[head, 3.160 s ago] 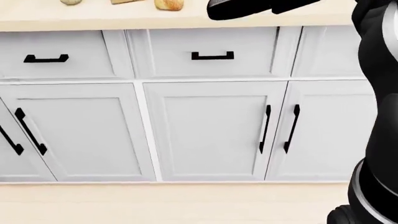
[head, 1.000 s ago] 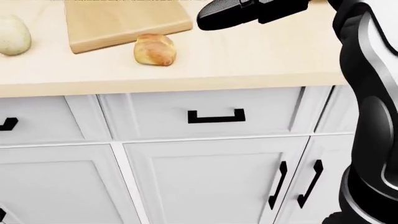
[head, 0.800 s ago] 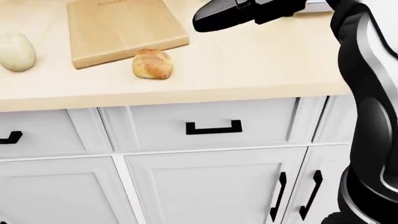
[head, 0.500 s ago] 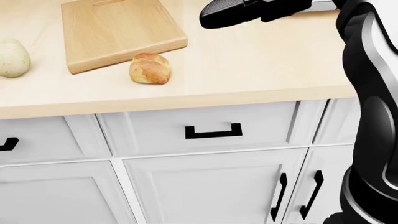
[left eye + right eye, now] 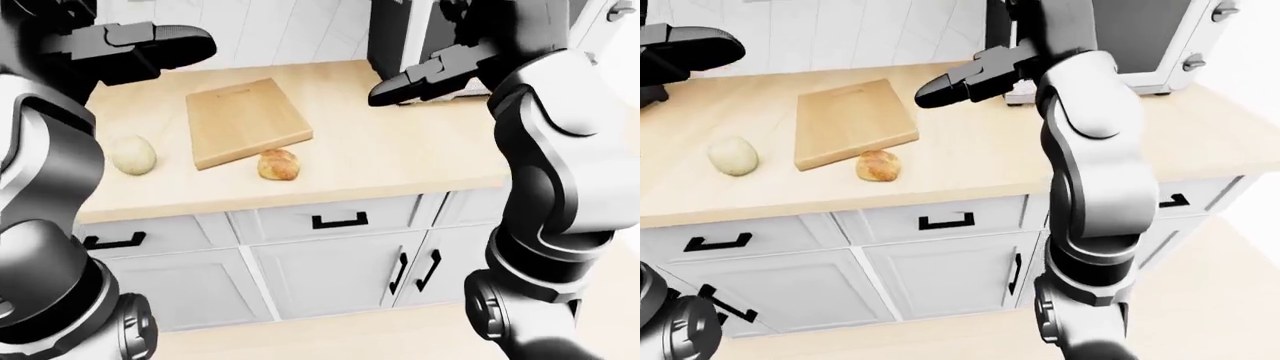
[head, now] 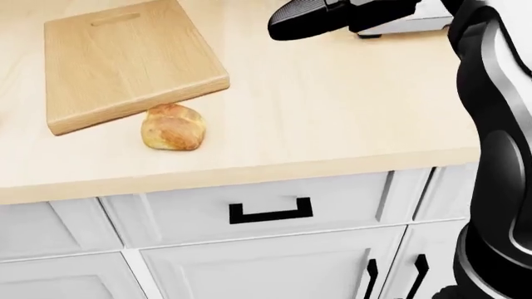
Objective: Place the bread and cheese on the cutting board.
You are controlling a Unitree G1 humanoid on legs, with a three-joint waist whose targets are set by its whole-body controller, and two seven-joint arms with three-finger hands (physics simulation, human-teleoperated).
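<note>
Stretching across every view is a long pale wooden counter [image 6: 332, 124], with white cabinets [image 6: 266, 268] and black handles under it. No words or labels can be read on anything.

At the top right of the right-eye view stands a big white oven box [image 5: 1160, 45] with a dark door and round knobs.

On the counter lies the cutting board [image 6: 125, 62], a flat light-wood slab turned a little crooked, with a thin slot near its top end. Nothing lies on it.

The bread [image 6: 172, 127] is a small round bun, golden brown with a darker crust on top. It sits on the counter, just in front of the bottom edge of the board, so it is beside the board and not on it.

The cheese [image 5: 131, 154] is a pale, speckled, egg-shaped lump. It sits on the counter to the left of the board, apart from it.

The right hand [image 6: 304, 17] is black and hangs in the air above the counter, to the right of the board, holding nothing. I cannot tell if its fingers are apart or together.

The left hand [image 5: 160, 45] hangs high at the top left of the left-eye view, also holding nothing, and I cannot tell about its fingers either.
</note>
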